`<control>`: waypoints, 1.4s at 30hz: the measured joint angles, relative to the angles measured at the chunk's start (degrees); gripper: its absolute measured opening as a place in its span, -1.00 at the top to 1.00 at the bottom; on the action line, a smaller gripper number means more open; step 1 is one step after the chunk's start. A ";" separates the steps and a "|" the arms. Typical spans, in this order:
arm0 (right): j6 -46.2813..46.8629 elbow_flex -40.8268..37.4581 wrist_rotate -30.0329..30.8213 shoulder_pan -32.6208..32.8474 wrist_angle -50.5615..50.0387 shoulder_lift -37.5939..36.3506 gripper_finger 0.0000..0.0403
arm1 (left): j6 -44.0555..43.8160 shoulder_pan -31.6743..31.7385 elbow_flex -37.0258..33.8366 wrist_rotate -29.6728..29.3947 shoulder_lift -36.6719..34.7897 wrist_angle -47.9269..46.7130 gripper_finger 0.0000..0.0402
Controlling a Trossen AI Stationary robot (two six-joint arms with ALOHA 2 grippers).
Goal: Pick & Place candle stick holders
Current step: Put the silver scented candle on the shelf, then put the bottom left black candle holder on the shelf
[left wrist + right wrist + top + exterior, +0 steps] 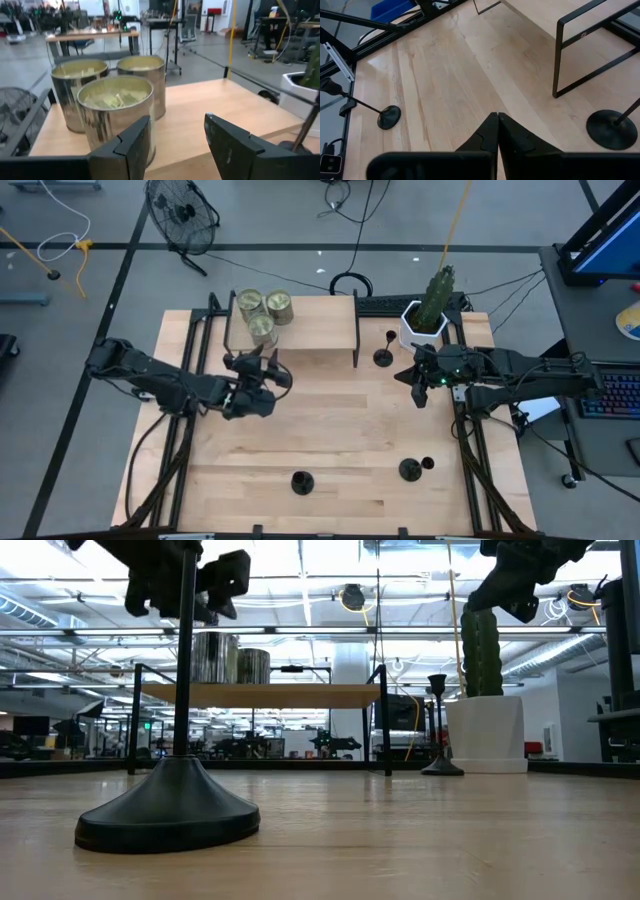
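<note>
- No brand, label or writing can be read on any of the things.
- The left tool [262, 370] hovers just in front of the raised shelf [320, 330]; its fingers [125, 147] stand well apart and hold nothing (the left wrist view looks between them at the jars).
- Three shiny jars [117, 107] stand bunched on the shelf's left end, with pale greenish-yellow stuff inside.
- The right tool [422, 380] hangs over the right side of the tabletop [330, 440], just in front of the white pot with the cactus [428, 315]; its fingers [487, 137] are pressed together, gripping nothing.
- One candle stick holder [384, 355] stands upright between the shelf's right leg and the pot, close to the right tool but not touched by it.
- A second holder [302, 481] stands at the tabletop's near edge, about the middle (it looms large in the low view).
- A third holder [412, 469] sits near the same edge, further right, well apart from both tools.
</note>
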 joint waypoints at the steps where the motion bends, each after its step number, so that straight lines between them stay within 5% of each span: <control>1: 0.00 0.00 0.00 0.00 0.00 0.00 1.00 | -1.52 0.40 0.00 0.62 0.00 -1.27 0.05; 16: -0.13 0.00 0.02 0.00 -0.02 0.00 1.00 | -14.23 5.65 0.00 5.06 0.00 -17.15 0.05; 34: 0.33 0.00 0.02 0.00 -0.06 0.00 1.00 | -13.04 10.90 0.00 7.48 0.00 -18.40 0.05; 42: 1.02 0.00 -0.10 0.00 -4.94 -0.96 1.00 | -13.93 5.96 -0.04 12.68 -2.43 -17.94 0.05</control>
